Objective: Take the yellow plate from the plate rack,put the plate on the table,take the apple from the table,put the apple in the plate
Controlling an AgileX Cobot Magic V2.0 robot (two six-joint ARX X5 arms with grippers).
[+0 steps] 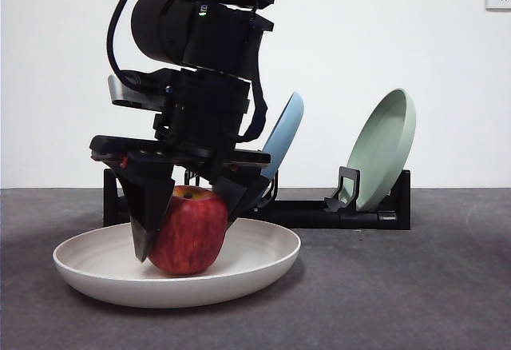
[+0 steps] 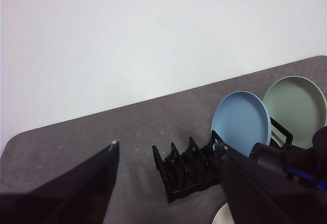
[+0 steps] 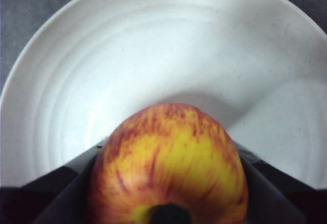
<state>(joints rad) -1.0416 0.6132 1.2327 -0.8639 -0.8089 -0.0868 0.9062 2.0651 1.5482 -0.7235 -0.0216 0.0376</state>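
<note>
The apple point(image 1: 190, 232) sits in the yellow plate point(image 1: 263, 256) (looks more cream, honestly), pinched between the right gripper point(image 1: 185, 228) jaws. Behind the jaws, the plate rack point(image 1: 319, 210) holds a light blue plate point(image 1: 286, 130) and a pale green plate point(image 1: 385, 149). Dark grey desk point(image 1: 415, 302), white wall point(image 1: 383, 38). The left gripper point(image 2: 166, 155) hangs above with jaws wide, gripping nothing.
</note>
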